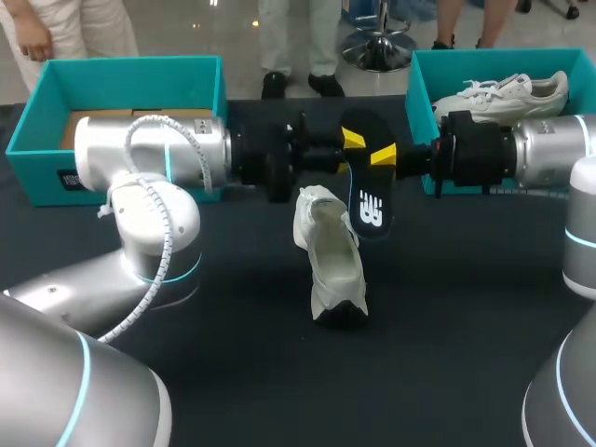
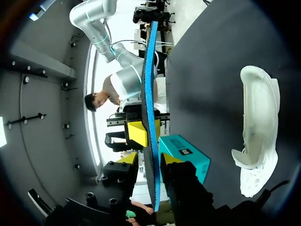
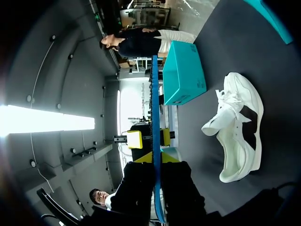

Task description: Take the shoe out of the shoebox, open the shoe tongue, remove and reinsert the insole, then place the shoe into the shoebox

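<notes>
The black insole with a blue underside hangs in the air over the table's middle. My right gripper is shut on its upper end from the right; in the right wrist view the insole runs edge-on between that gripper's fingers. My left gripper comes in from the left, and its fingers stand close on either side of the insole with a small gap, so it is open. The white shoe lies on the dark table below the insole, apart from both grippers.
A teal shoebox with a cardboard insert stands at the back left behind my left arm. A second teal shoebox at the back right holds another white shoe. The dark table stretches in front of the shoe.
</notes>
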